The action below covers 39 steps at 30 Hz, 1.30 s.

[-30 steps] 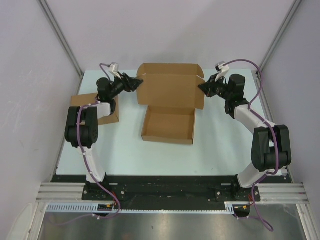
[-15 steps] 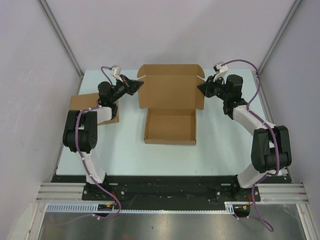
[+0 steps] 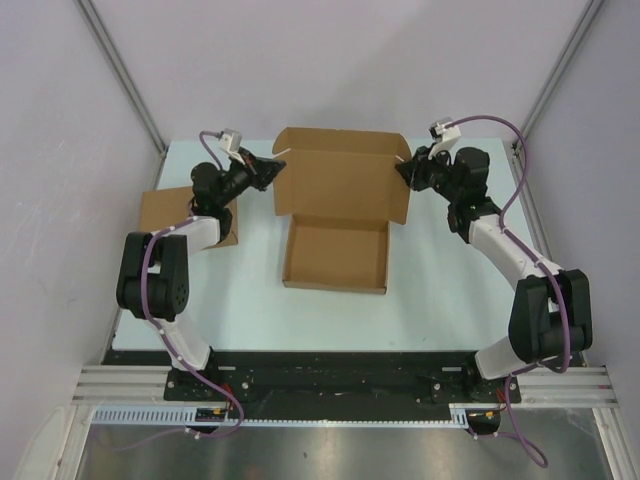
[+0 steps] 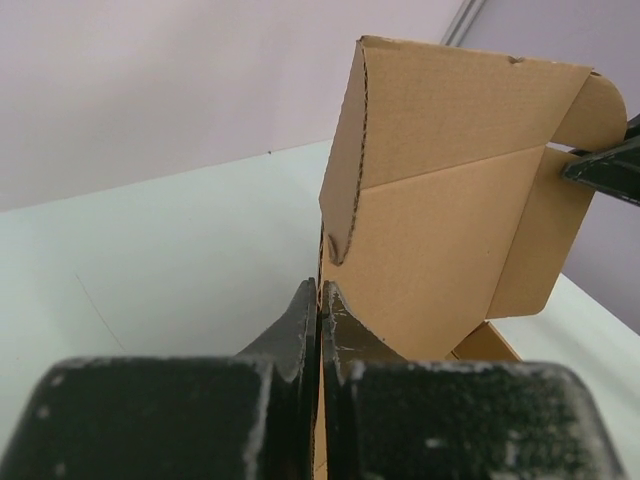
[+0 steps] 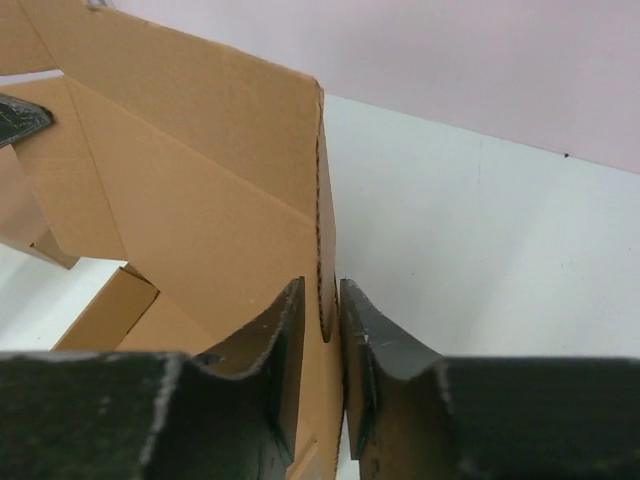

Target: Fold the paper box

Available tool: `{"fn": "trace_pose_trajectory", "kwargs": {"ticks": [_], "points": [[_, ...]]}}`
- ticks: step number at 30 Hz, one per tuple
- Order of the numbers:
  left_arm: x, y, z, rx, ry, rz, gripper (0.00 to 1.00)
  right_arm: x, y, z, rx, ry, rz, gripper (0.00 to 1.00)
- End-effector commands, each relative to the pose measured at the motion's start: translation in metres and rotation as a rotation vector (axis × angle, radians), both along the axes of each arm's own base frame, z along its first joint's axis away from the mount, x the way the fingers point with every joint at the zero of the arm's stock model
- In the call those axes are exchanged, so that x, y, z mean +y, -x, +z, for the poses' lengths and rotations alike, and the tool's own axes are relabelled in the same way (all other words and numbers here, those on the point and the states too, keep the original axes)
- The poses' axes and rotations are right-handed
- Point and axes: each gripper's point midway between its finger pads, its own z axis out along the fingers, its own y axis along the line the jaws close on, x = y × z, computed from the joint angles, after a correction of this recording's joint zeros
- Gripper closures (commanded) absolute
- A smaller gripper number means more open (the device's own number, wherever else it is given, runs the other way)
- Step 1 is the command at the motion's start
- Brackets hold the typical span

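The paper box [image 3: 335,253] lies mid-table as a shallow brown tray, its lid panel [image 3: 343,180] raised at the back. My left gripper [image 3: 272,170] is shut on the lid's left edge; in the left wrist view the cardboard [image 4: 440,220] runs straight out from between the pinched fingers of the left gripper [image 4: 320,290]. My right gripper [image 3: 403,170] is at the lid's right edge. In the right wrist view its jaws [image 5: 322,284] stand slightly apart, with the thin side flap [image 5: 322,200] between them and a small gap on each side.
A second plain brown cardboard box [image 3: 165,210] sits at the table's left edge, partly under my left arm. Grey walls close in the table on the left, back and right. The arm bases and a black rail run along the near edge.
My left gripper has closed on the lid's left edge. My right gripper has loosened from a tight pinch to a slight opening around the right flap. The tray has shifted a little.
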Motion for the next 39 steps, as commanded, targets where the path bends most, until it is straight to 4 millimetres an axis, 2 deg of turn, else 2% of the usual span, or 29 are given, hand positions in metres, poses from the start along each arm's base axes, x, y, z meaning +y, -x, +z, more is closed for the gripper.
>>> {"fn": "trace_pose_trajectory", "kwargs": {"ticks": [1,6,8,10,13,18,23,28,32,39], "points": [[0.000,0.003,0.022,-0.064,-0.019,0.011,1.00,-0.007,-0.002,0.024,-0.064,-0.016,-0.015,0.81],[0.000,0.001,0.021,-0.058,-0.018,0.012,1.00,-0.007,-0.004,0.018,-0.051,-0.010,-0.015,0.87],[0.000,0.001,0.021,-0.059,-0.020,0.014,1.00,-0.008,-0.004,0.016,-0.043,-0.006,-0.022,0.80],[0.000,0.000,0.020,-0.056,-0.023,0.016,1.00,-0.011,-0.005,0.010,-0.025,0.001,-0.031,0.68],[0.001,0.000,0.020,-0.053,-0.026,0.023,1.00,-0.012,-0.005,0.004,-0.002,0.011,-0.038,0.61],[0.002,0.001,0.018,-0.050,-0.033,0.030,1.00,-0.012,-0.005,-0.007,0.029,0.024,-0.043,0.60],[0.003,0.002,0.019,-0.052,-0.035,0.033,1.00,-0.018,-0.009,-0.020,0.065,0.038,-0.082,0.48],[0.003,0.003,0.019,-0.056,-0.038,0.029,1.00,-0.025,-0.013,-0.015,0.050,0.028,-0.097,0.39],[0.001,0.003,0.019,-0.056,-0.038,0.025,1.00,-0.033,-0.021,-0.025,0.068,0.001,-0.087,0.38],[0.003,0.003,0.012,-0.044,-0.050,0.027,1.00,-0.030,-0.031,-0.035,0.059,-0.018,-0.061,0.39]]}}
